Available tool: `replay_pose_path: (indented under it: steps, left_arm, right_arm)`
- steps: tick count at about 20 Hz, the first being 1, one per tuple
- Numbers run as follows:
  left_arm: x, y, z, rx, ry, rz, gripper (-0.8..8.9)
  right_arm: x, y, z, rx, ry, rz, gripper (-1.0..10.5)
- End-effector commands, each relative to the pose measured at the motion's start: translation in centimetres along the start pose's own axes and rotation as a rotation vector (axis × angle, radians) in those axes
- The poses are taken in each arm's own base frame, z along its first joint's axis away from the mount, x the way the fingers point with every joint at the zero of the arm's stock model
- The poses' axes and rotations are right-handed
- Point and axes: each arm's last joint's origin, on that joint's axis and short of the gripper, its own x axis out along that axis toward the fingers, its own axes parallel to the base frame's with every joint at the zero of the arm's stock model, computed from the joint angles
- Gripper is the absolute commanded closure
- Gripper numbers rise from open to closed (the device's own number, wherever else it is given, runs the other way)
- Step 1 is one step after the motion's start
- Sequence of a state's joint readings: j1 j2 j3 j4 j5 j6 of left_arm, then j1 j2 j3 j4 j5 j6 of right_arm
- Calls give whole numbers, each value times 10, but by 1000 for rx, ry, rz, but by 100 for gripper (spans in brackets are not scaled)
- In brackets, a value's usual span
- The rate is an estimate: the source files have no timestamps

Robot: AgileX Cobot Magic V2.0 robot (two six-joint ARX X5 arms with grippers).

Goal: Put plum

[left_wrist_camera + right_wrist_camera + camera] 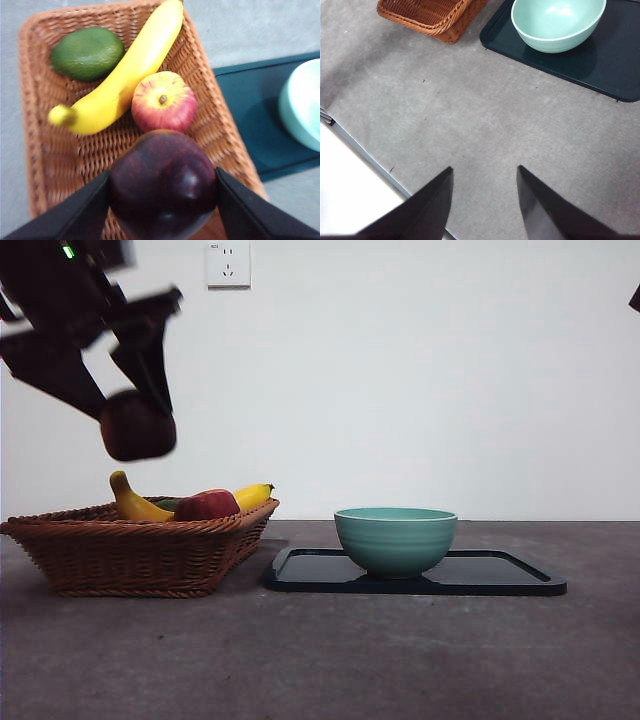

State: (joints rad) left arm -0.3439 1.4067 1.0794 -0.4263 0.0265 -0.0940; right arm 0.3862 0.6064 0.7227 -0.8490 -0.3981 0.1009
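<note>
On my left side, the left gripper (pixel 140 420) is clamped around the plum (pixel 138 426), 1 black jaw pressed to each flank of the fruit, as the left wrist view shows plainly. I have the plum (pixel 163 184) well up in the air, hanging clear above the wicker basket (pixel 140 555) and not touching anything in it. So I judge the pick done and the lift done.

Below it in the basket I see a banana (pixel 122 75), an avocado (pixel 87 53) and a red-and-yellow apple (pixel 163 101), all lying loose on the weave.

Moving right, the dark tray (pixel 500 575) sits just beside the basket, and the teal bowl (pixel 395 540) stands on it, with nothing showing above its rim; from the right wrist view its inside looks bare. The task does not name a destination, but I take the basket as the likely one. If so, what is left is the lowering and the release.

Far right, the right gripper (pixel 485 200) waits over bare table (pixel 470 115), jaws apart and holding nothing.
</note>
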Motion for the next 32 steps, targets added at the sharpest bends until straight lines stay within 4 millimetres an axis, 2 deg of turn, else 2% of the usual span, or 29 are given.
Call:
replay_pose_path:
  steps: [1, 5, 9, 14, 17, 21, 26, 29, 32]
  left_arm:
    - [25, 2, -1, 41, 32, 2, 533]
    - [60, 4, -14, 56, 124, 7, 533]
    - [80, 6, -23, 71, 184, 9, 532]
    - [86, 6, -27, 74, 208, 10, 522]
    - [87, 6, -29, 73, 231, 11, 427]
    - [86, 6, -30, 72, 242, 12, 427]
    - [72, 5, -23, 73, 204, 10, 401]
    - [49, 4, -13, 75, 139, 7, 401]
    - [16, -1, -4, 82, 74, -13, 402]
  right_arm:
    - [0, 1, 1, -14, -3, 7, 742]
    - [0, 1, 1, -10, -5, 0, 742]
    - [0, 1, 1, -9, -5, 0, 742]
    - [0, 1, 2, -7, -5, -1, 742]
    - [0, 1, 2, -8, -7, 0, 742]
    - [0, 1, 2, -9, -7, 0, 742]
    - [0, 1, 2, -9, -6, 0, 742]
    - [0, 1, 2, -9, -6, 0, 742]
    - [0, 1, 2, -8, -7, 0, 742]
